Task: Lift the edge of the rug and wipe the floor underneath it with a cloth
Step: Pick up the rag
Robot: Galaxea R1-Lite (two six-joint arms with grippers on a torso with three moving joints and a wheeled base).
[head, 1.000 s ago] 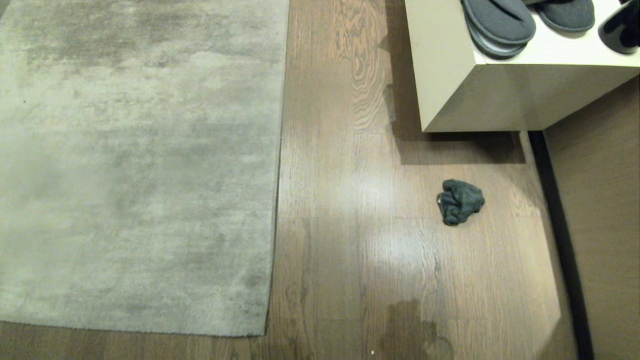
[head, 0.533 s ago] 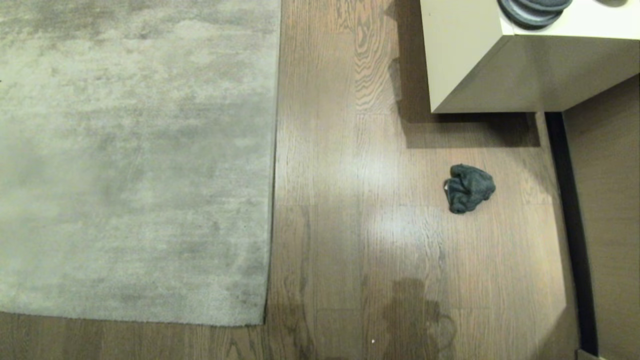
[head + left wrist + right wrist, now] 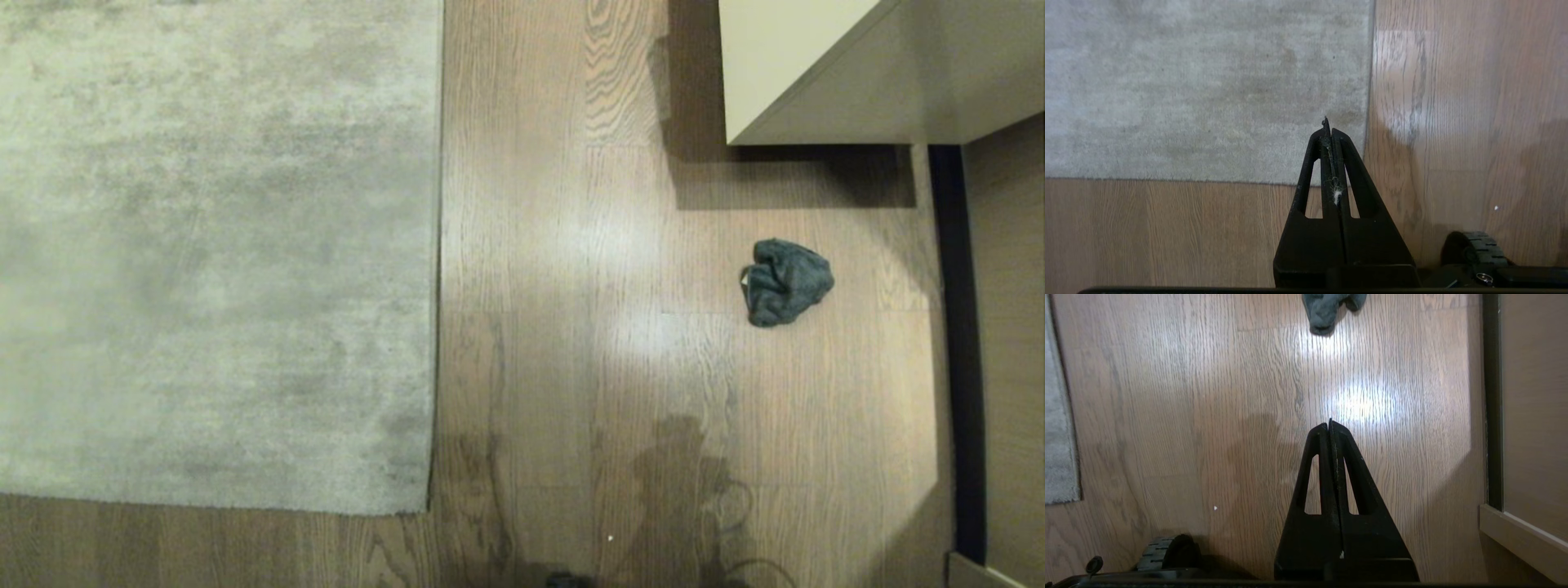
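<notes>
Two things of the task lie apart in the head view: the rug edge (image 3: 436, 245) runs straight from far to near, meeting a square corner near the robot, and the cloth (image 3: 785, 280) sits crumpled on the floor (image 3: 571, 343) well to the right of it. The rug lies flat, its long border following the plank grain. A pale cabinet (image 3: 784, 65) stands beyond the cloth, close to it but not touching, and a dark strip (image 3: 955, 343) borders the floor on the right. Neither arm shows here.

From the left wrist view, the left gripper (image 3: 1328, 122) hangs above the rug corner (image 3: 1363, 179), its jaws pressed together and holding nothing, with lint clinging between them. A base wheel (image 3: 1478, 245) shows, which the head view barely catches.

From the right wrist view, the right gripper (image 3: 1329, 424) hovers over bare planks, jaws fully closed and empty. The cloth (image 3: 1327, 310) lies ahead of it, cut off by the frame. A sliver of rug (image 3: 1059, 449) shows at one side, and the same wheel (image 3: 1167, 549) beside the gripper's base.
</notes>
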